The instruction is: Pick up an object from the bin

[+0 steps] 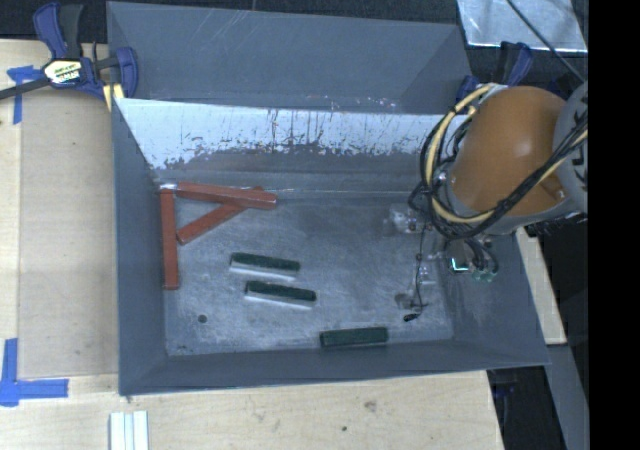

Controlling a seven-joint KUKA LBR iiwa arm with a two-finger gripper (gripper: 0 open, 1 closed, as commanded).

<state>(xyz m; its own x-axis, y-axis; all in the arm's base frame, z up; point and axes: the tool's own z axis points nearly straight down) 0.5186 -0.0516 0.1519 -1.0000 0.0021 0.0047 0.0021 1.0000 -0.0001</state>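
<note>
Camera view, from above: gripper [413, 304] low over the right side of the grey bin [140, 268], beneath the orange wrist cover [505, 153]; spread or closed, cannot tell. Nearest: dark green bar [353, 338] along the front wall, just left of the gripper, not touching. Farther left, two more green bars [265, 264] [281, 293], roughly parallel. Far left, reddish-brown sticks [225, 197] in a triangle.

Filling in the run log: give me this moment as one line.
gripper: right side of bin, above bare floor | nearest: dark green bar at front wall, apart | others: two green bars, red-brown triangle left
</note>
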